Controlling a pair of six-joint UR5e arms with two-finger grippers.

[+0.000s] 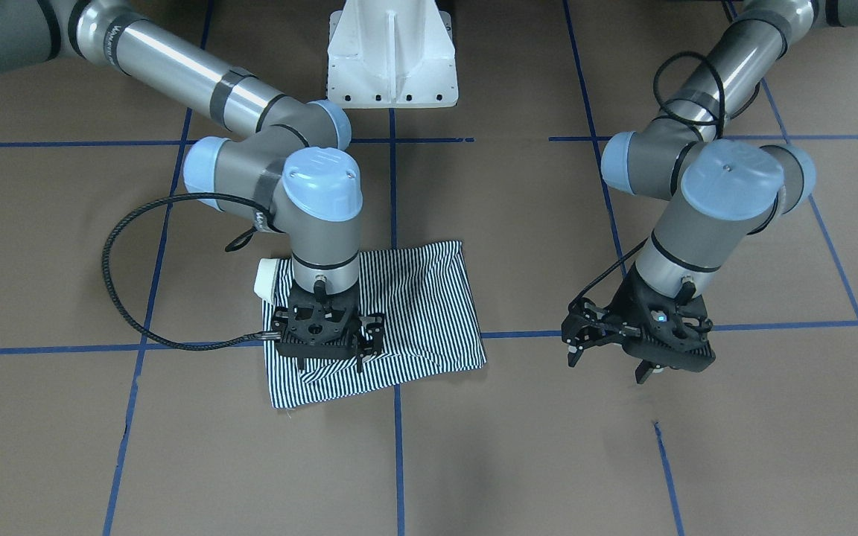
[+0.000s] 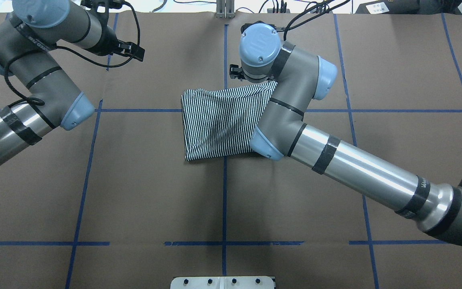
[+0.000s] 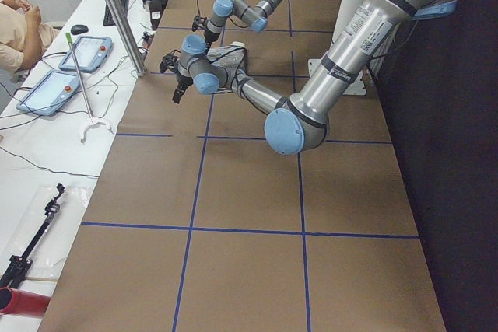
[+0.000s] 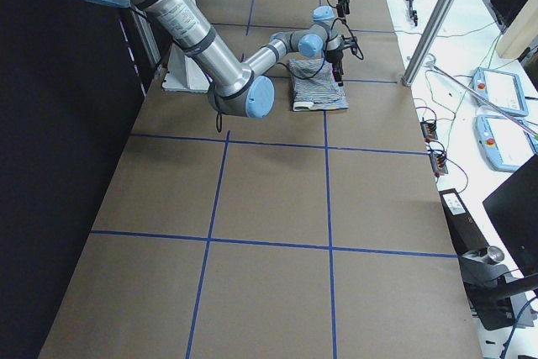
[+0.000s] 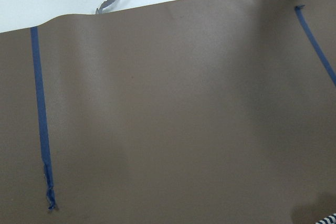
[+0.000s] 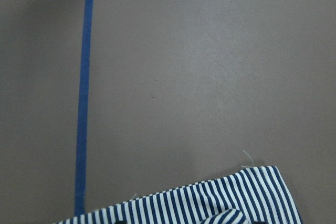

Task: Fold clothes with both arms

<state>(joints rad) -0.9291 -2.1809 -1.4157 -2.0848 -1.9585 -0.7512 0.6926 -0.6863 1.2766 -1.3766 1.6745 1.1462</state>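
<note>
The striped clothes [image 1: 414, 313] lie folded into a rough rectangle [image 2: 215, 124] on the brown table, with a bit of cream collar [image 1: 266, 278] showing at one edge. My right gripper [image 1: 331, 365] points down on the far part of the fold, open, its fingertips [image 1: 360, 363] spread several centimetres above the cloth. The right wrist view shows only the striped edge [image 6: 210, 203] along the bottom. My left gripper [image 1: 608, 366] hangs open over bare table, well to the side of the shirt [image 4: 319, 94]. In the overhead view the right arm's wrist [image 2: 260, 48] hides its gripper.
Blue tape lines [image 2: 225, 180] grid the brown table cover. The white pedestal base [image 1: 392, 59] stands at the robot's side. A bench with tablets [image 3: 58, 87], cables and a metal post [image 3: 117, 17] runs along the far edge, where a person [image 3: 15, 29] sits.
</note>
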